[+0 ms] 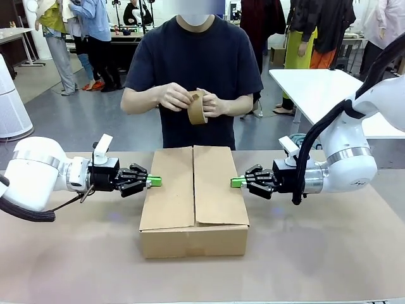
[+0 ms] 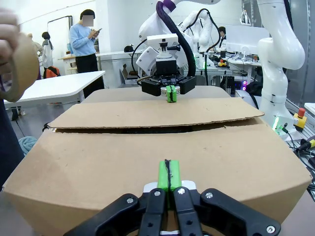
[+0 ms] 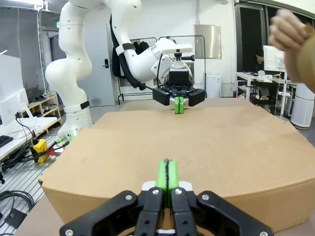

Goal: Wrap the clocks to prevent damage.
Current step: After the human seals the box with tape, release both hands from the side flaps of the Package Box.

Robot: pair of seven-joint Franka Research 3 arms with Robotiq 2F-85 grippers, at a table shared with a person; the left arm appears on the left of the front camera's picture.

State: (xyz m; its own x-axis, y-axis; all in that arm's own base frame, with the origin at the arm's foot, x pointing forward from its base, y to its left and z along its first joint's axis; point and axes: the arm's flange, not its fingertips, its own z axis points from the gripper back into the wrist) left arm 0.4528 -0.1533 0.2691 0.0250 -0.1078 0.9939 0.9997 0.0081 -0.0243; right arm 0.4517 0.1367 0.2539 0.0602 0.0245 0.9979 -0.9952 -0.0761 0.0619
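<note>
A closed cardboard box sits mid-table with its two top flaps meeting down the middle. The clocks are hidden. My left gripper is shut, its green tips resting on the box's left top edge. My right gripper is shut too, tips on the right top edge. In the left wrist view my left gripper lies on the box, facing the right gripper. The right wrist view mirrors this: right gripper, box, left gripper. Behind the box, the person holds a brown tape roll in both hands.
The brown table has free room in front of and beside the box. A white table stands at the back right. A white round appliance is at the far left. Several people stand farther back.
</note>
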